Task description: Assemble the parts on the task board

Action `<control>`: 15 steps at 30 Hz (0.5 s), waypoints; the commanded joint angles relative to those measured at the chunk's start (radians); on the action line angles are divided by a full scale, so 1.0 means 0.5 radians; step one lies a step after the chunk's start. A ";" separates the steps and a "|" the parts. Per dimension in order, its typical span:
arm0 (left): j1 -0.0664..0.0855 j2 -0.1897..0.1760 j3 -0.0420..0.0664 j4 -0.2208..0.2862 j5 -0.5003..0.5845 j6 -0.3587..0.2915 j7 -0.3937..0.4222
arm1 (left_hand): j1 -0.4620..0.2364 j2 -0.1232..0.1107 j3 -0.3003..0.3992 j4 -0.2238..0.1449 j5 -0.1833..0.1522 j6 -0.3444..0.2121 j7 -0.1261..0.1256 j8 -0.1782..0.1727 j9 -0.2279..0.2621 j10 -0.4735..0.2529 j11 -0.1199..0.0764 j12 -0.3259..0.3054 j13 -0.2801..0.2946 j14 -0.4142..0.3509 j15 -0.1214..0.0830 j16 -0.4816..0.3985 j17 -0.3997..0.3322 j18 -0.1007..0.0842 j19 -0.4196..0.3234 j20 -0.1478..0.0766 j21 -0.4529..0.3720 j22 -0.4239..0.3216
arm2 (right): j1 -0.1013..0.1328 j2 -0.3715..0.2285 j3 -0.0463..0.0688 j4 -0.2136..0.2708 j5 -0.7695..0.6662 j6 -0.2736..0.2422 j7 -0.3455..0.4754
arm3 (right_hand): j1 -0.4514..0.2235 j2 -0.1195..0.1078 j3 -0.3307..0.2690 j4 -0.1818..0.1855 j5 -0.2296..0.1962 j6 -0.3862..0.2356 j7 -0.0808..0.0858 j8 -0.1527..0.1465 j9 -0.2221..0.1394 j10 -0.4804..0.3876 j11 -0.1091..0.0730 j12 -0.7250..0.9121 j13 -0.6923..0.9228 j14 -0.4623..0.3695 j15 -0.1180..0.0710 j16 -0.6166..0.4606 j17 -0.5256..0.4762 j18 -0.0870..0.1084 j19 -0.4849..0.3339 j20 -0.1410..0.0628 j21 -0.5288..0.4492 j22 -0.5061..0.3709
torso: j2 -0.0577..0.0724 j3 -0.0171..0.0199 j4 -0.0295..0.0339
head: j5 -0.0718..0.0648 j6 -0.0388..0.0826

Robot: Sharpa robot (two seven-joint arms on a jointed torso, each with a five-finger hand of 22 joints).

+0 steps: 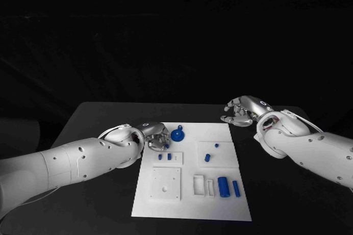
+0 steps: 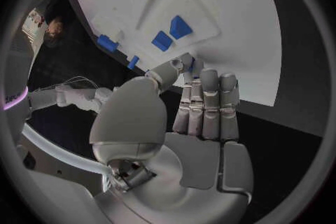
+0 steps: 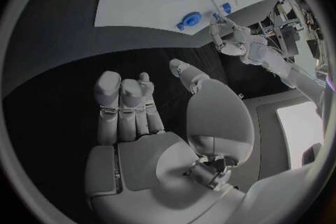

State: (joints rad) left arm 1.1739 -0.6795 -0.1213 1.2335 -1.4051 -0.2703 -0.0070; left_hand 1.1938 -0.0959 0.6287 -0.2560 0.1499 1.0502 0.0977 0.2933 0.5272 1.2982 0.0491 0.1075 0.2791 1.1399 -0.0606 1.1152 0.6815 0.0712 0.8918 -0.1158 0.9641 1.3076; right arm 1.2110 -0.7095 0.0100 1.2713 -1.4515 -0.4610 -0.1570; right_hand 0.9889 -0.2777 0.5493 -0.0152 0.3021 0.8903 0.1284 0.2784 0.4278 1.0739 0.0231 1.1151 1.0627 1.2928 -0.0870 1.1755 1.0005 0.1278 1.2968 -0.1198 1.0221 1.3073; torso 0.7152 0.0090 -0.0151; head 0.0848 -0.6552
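Observation:
The white task board lies mid-table. A round blue part sits near its far left corner, also seen from the right wrist. Two small blue parts lie just nearer, and two more lie toward the board's right side. Two blue cylinders lie near the right front. My left hand hovers at the board's left edge, just left of the round part, fingers most likely holding a small blue part; a sliver of blue shows past the thumb tip. My right hand hangs over bare table beyond the board's far right corner, empty.
A raised white square block and white slotted pieces sit on the board's near half. Black tabletop surrounds the board on all sides.

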 commanded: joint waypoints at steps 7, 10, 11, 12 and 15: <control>-0.024 0.028 -0.010 -0.002 -0.062 0.016 0.001 | 0.003 0.012 0.004 0.007 -0.004 0.016 0.003 0.010 0.000 0.019 -0.001 -0.008 -0.003 0.009 -0.002 0.014 0.003 0.024 0.006 -0.083 0.009 0.035 | -0.001 0.002 0.001 0.002 -0.007 0.012 0.015 | 0.024 0.002 -0.001 0.015 0.009 -0.007 0.014 0.009 0.002 -0.015 -0.004 0.006 -0.004 0.011 -0.004 -0.011 0.002 0.268 0.002 -0.011 -0.009 0.028 | 0.000 0.0011 -0.003 | 0.003 0.003; -0.026 0.027 -0.011 -0.003 -0.064 0.009 -0.001 | 0.005 0.014 0.006 0.008 -0.007 0.010 0.005 0.006 -0.003 0.017 0.001 -0.012 -0.006 0.002 -0.001 0.011 0.002 0.023 0.002 -0.082 0.009 0.035 | -0.001 0.002 0.001 0.002 -0.007 0.011 0.015 | 0.024 0.002 -0.001 0.015 0.009 -0.007 0.014 0.009 0.002 -0.015 -0.004 0.006 -0.004 0.011 -0.004 -0.011 0.002 0.268 0.002 -0.011 -0.010 0.028 | 0.001 0.0018 -0.003 | 0.002 0.003; -0.026 0.026 -0.012 -0.003 -0.065 0.008 -0.005 | 0.005 0.014 0.007 0.009 -0.009 0.009 0.006 0.005 -0.004 0.016 0.001 -0.013 -0.007 -0.001 0.000 0.011 0.002 0.022 0.000 -0.082 0.009 0.035 | -0.001 0.002 0.001 0.002 -0.006 0.012 0.015 | 0.024 0.002 -0.001 0.015 0.009 -0.007 0.014 0.009 0.002 -0.015 -0.004 0.006 -0.004 0.011 -0.004 -0.011 0.002 0.268 0.002 -0.011 -0.010 0.028 | 0.001 0.0018 -0.004 | 0.002 0.003; -0.026 0.025 -0.012 -0.004 -0.065 0.005 -0.005 | 0.006 0.015 0.008 0.009 -0.010 0.007 0.006 0.004 -0.005 0.015 0.002 -0.015 -0.007 -0.002 0.000 0.010 0.002 0.022 -0.001 -0.082 0.009 0.035 | -0.001 0.001 0.001 0.002 -0.006 0.012 0.015 | 0.024 0.002 -0.001 0.015 0.009 -0.007 0.014 0.009 0.002 -0.015 -0.004 0.006 -0.004 0.011 -0.004 -0.011 0.003 0.268 0.002 -0.011 -0.010 0.028 | 0.001 0.0019 -0.004 | 0.002 0.003; -0.026 0.022 -0.012 -0.003 -0.065 0.000 -0.011 | 0.009 0.011 0.010 0.009 -0.011 0.001 0.009 -0.001 -0.008 0.011 0.004 -0.020 -0.010 -0.008 0.002 0.009 0.001 0.021 -0.006 -0.081 0.008 0.035 | -0.001 0.001 0.001 0.002 -0.006 0.011 0.014 | 0.024 0.002 -0.002 0.015 0.009 -0.007 0.014 0.009 0.002 -0.015 -0.004 0.006 -0.004 0.011 -0.004 -0.011 0.003 0.268 0.002 -0.011 -0.010 0.028 | 0.001 0.0023 -0.002 | 0.000 0.000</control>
State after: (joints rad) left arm 1.1697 -0.6745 -0.1222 1.2280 -1.4257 -0.2832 -0.0092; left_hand 1.1978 -0.0997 0.6317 -0.2531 0.1499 1.0484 0.0959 0.2932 0.5239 1.2984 0.0491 0.1030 0.2744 1.1400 -0.0605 1.1152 0.6815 0.0712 0.8919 -0.1156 0.9640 1.3074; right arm 1.2110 -0.7090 0.0100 1.2708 -1.4512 -0.4610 -0.1569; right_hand 0.9889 -0.2777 0.5493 -0.0151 0.3021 0.8876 0.1309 0.2784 0.4278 1.0739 0.0231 1.1151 1.0618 1.2928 -0.0870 1.1755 1.0003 0.1279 1.2967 -0.1194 1.0221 1.3081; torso 0.7151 0.0098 -0.0163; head 0.0856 -0.6538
